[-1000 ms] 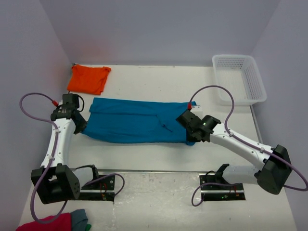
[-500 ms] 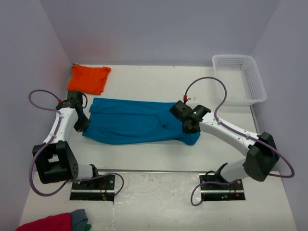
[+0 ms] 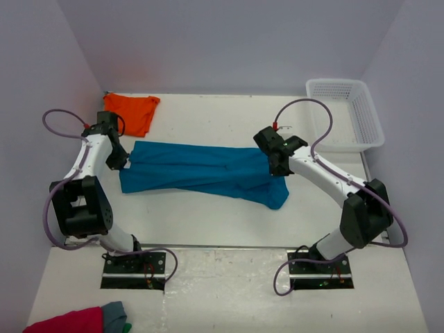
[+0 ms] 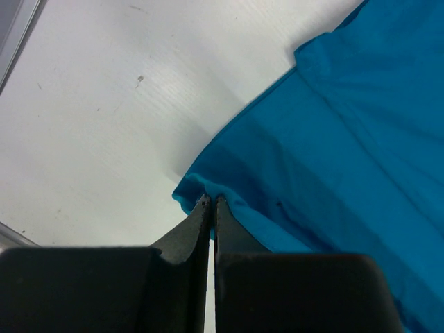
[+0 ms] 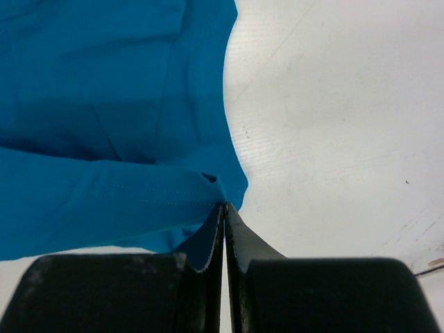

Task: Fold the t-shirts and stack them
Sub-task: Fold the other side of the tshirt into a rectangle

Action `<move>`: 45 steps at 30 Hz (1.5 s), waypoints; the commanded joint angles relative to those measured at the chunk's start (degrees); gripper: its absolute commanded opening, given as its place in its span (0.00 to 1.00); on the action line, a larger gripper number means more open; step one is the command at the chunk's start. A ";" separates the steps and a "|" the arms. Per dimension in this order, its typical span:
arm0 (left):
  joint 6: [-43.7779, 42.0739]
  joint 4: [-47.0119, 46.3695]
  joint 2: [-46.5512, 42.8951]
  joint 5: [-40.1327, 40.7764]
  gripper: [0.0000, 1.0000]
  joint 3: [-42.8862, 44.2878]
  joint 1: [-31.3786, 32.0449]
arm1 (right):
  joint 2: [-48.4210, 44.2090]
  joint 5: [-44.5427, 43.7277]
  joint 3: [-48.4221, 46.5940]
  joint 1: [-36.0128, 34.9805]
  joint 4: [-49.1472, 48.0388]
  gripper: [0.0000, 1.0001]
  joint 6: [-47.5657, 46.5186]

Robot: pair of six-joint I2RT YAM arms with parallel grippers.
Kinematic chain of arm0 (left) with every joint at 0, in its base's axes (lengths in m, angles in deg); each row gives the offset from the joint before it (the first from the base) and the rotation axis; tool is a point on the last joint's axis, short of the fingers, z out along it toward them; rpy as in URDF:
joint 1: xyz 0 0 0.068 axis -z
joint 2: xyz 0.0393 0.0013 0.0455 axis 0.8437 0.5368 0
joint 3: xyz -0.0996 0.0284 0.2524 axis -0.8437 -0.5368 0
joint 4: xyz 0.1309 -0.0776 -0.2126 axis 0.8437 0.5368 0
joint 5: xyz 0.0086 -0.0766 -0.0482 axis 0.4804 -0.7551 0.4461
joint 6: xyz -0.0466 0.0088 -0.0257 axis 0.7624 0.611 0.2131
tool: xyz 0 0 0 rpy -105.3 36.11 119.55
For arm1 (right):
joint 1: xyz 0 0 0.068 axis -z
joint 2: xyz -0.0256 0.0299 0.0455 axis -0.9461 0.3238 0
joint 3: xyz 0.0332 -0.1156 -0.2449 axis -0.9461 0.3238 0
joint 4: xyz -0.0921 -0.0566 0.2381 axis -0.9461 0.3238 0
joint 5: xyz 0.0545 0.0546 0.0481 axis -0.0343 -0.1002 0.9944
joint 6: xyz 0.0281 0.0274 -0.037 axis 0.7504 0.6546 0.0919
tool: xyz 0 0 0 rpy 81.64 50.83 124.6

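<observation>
white table (image 3: 208,118): stretched far forward, left gripper (image 4: 211,202) and right gripper (image 5: 223,207) pinch teal t-shirt (image 3: 201,173) edges.

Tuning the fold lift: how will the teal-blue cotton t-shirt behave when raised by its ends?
Likely floppy: the teal-blue cotton t-shirt lies creased and twisted, so its middle would probably sag. Probably light: its thin edge fits inside the shut left end effector.
</observation>
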 commanded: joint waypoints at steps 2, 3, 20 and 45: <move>0.20 -2.36 4.03 1.11 0.00 4.04 -0.17 | 3.89 -0.90 -3.95 1.98 -2.89 0.00 -3.88; 0.20 -2.53 5.70 1.11 0.00 4.31 -0.17 | 4.60 -0.81 -4.74 2.07 -3.24 0.00 -4.15; 0.91 -2.97 17.48 1.02 0.00 13.89 -0.09 | 14.79 -0.11 -11.16 5.41 -6.23 0.00 -7.04; 0.73 -6.58 21.02 -0.23 1.00 19.08 1.84 | 25.35 -2.03 -22.58 8.49 -3.51 0.45 -8.81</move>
